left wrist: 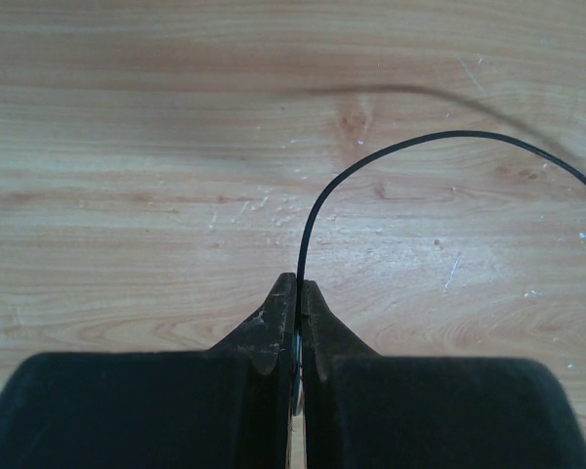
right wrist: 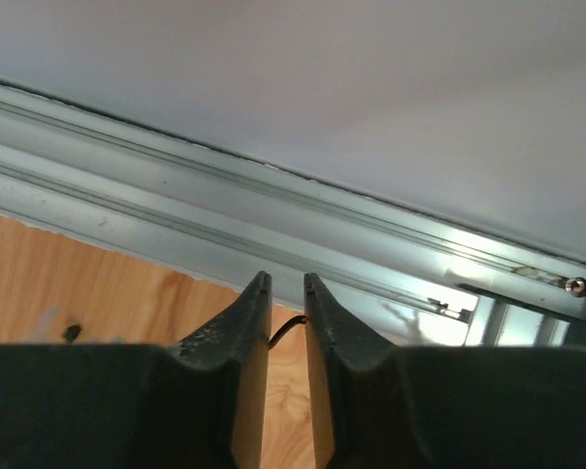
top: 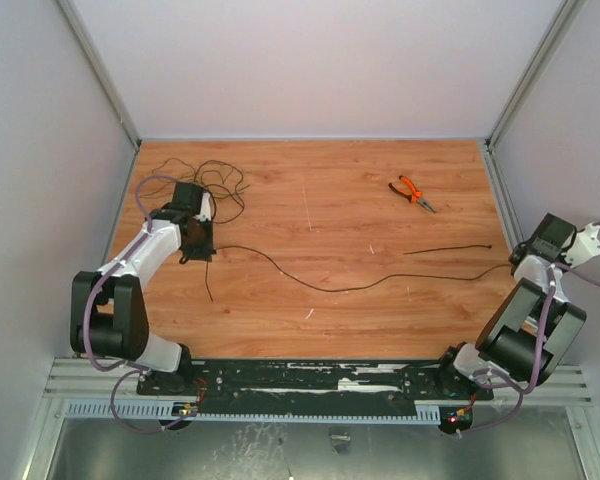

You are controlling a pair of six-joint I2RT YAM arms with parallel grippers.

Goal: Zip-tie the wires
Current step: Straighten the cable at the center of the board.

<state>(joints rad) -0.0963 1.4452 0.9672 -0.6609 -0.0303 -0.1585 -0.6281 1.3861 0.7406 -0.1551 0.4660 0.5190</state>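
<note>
The wires point(top: 212, 183) lie as a loose black tangle at the back left of the wooden table point(top: 330, 230). One long strand point(top: 330, 290) runs from there across the table towards the right arm. My left gripper point(top: 198, 246) is shut on this strand, which rises from between the tips point(left wrist: 299, 283) and arcs to the right as a thin black wire point(left wrist: 391, 151). My right gripper point(top: 521, 263) stands at the table's right edge, its jaws point(right wrist: 287, 278) a little apart. A short black wire end point(right wrist: 289, 327) shows in the gap, loose between the fingers.
Orange-handled pliers point(top: 412, 193) lie at the back right. A short straight black strip point(top: 448, 250) rests near the right arm. An aluminium rail point(right wrist: 273, 215) and a white wall run just beyond the right gripper's tips. White walls enclose the table.
</note>
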